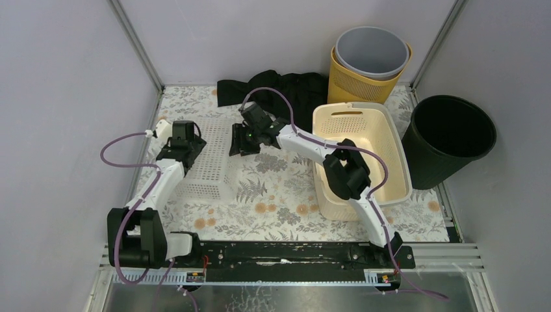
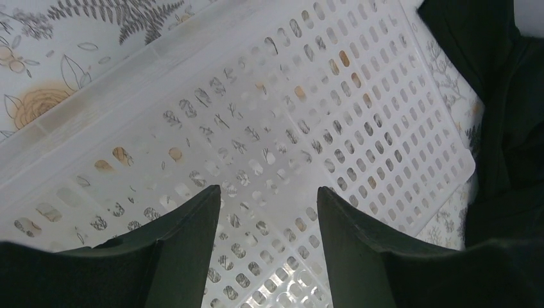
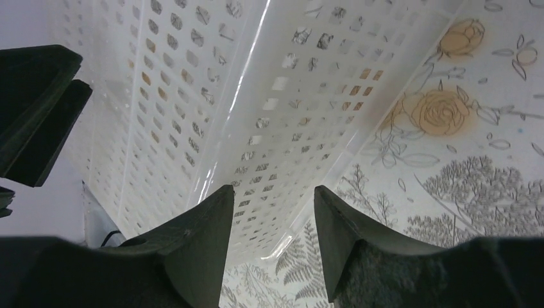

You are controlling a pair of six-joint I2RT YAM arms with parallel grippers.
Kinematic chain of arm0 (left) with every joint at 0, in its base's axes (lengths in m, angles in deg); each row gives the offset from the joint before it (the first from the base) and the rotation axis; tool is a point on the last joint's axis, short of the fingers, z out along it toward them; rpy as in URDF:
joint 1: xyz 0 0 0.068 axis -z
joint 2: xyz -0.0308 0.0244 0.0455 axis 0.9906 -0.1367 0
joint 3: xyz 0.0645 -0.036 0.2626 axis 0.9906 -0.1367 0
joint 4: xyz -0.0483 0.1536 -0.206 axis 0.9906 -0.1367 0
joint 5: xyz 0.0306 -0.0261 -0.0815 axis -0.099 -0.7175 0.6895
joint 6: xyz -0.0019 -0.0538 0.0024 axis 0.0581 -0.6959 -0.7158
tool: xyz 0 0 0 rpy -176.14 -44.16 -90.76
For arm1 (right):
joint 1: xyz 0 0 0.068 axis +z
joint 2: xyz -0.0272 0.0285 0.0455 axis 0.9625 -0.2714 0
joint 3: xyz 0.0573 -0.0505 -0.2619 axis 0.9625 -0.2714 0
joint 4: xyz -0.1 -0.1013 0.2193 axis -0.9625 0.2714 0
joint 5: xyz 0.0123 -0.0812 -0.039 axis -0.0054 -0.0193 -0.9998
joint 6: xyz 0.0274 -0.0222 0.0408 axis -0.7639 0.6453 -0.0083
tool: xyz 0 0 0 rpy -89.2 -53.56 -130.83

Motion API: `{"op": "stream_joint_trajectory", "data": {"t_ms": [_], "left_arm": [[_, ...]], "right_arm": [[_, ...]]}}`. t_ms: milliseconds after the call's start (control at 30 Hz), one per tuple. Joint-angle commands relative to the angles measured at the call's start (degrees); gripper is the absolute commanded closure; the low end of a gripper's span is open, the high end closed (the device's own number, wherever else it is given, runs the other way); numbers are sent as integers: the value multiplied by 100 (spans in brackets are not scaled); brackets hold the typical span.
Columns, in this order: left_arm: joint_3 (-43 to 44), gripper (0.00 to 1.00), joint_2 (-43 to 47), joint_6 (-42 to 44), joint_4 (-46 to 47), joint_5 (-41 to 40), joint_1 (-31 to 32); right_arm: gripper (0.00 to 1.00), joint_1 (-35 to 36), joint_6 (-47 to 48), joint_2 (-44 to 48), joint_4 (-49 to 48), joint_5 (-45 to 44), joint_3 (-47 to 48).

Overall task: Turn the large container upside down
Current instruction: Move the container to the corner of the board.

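The white basket (image 1: 208, 162) looks bottom-up already, so the left gripper (image 2: 268, 192) at ten o'clock and the right gripper (image 3: 272, 189) at two, both spread wide and empty, should lift clear without nudging it.

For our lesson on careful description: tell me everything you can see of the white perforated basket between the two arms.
The white perforated basket is translucent-looking plastic, rectangular with rounded corners, its panels pierced by rows of small slots. It lies on the floral tablecloth, left of centre, between the open left gripper and open right gripper, both close to its sides. Which way up it sits is unclear.
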Motion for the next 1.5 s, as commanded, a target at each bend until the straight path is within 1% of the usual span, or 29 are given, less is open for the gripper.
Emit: {"op": "stream_joint_trajectory", "data": {"t_ms": [0, 300, 500, 700, 833, 1000, 1100, 1233, 1300, 1467], "left_arm": [[50, 35, -277, -7, -21, -141, -138], [326, 36, -812, -261, 225, -243, -227], [511, 36, -985, -370, 326, -249, -395], [555, 37, -1180, -518, 521, -353, -510], [615, 37, -1263, -565, 579, -506, -528], [656, 38, -1140, -587, 713, -573, -538], [771, 38, -1049, -529, 688, -508, -545], [785, 38, -862, -452, 631, -265, -517], [745, 35, -722, -382, 684, -149, -490], [638, 28, -419, 50, 1158, 243, -473]], "right_arm": [[43, 42, -109, -463, -463, 147, 583], [42, 24, -49, -1562, -266, 494, 2023], [37, -58, 67, -1651, -734, 827, 2115], [27, -100, 251, -1461, -771, 899, 1899], [18, -99, 466, -950, -777, 765, 1400], [10, -107, 626, 255, -701, 657, 686], [9, -108, 855, 897, -242, 504, 533], [8, -108, 1074, 1921, -7, 279, -48], [7, -108, 1131, 2360, 83, 221, -321], [6, -107, 1226, 3172, 230, 223, -1017]]}}
